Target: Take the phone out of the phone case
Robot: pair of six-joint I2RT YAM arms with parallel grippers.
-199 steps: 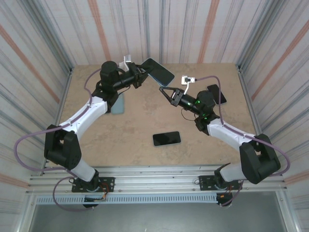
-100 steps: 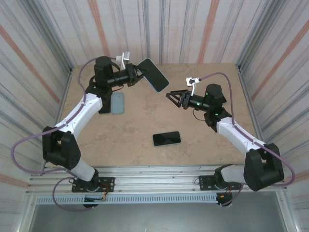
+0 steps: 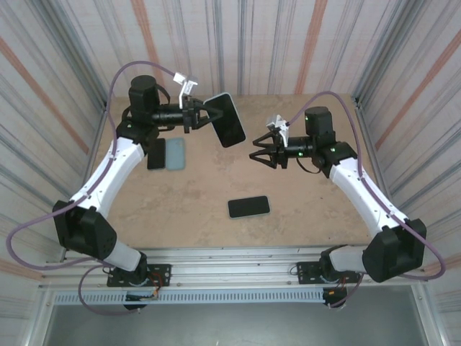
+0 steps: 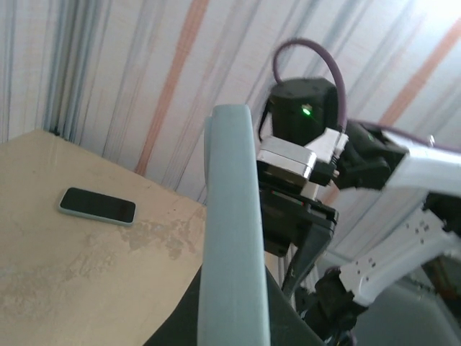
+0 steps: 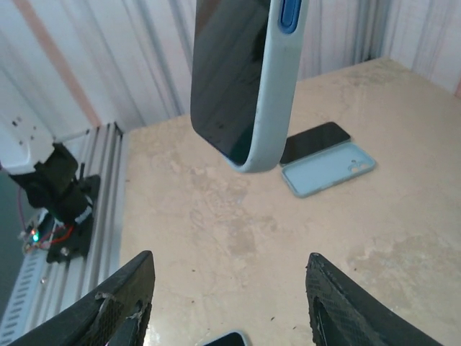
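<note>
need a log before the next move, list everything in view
phone in pale blue rubbery case: one, black screen, held up at far middle
empty pale blue phone case: one, flat, far left of table
bare black phone: one, flat beside the empty case
phone with pale green rim: one, black screen, flat at near middle
beige table: one
left gripper: one, black, shut on the cased phone
right gripper: one, black, open, clear of the held phone

Cased phone (image 3: 226, 120) left of right gripper (image 3: 261, 152)
</note>
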